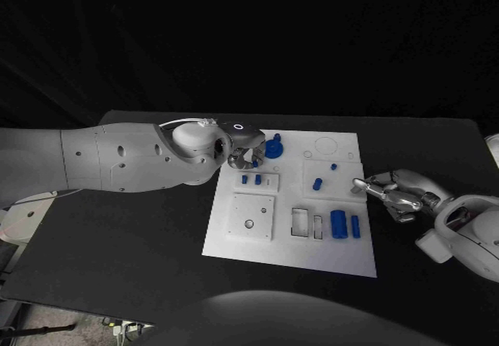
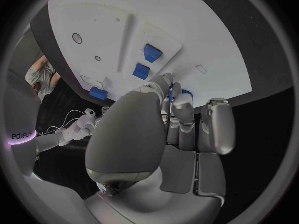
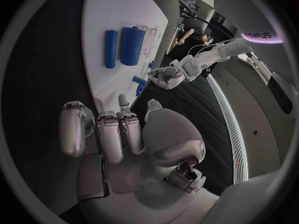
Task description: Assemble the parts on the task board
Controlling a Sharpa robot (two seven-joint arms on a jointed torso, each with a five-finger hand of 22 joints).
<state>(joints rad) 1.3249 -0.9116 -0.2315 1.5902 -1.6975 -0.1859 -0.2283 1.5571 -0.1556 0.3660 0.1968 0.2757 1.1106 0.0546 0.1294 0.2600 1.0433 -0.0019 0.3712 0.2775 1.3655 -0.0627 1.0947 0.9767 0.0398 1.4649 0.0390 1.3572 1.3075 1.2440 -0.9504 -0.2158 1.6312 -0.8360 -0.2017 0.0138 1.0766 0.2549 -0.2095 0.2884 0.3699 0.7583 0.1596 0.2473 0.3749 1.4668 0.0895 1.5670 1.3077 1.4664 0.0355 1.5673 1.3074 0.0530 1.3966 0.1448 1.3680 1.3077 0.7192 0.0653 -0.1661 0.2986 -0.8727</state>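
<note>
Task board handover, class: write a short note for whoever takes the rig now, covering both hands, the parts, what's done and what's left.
Left hand: over the board's far-left corner, fingers at a blue part; whether it grips is unclear.
Right hand: open, at the board's right edge, holding nothing.
Parts: two small pegs mid-left, two more mid-right, two cylinders near-right.
Done: cannot tell.
Left: the cylinders still lie loose.

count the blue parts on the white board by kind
cylinders lying flat: 2
small blocks: 2
small pegs: 2
large round piece by the left robot hand: 1
total: 7 plainly visible
</note>
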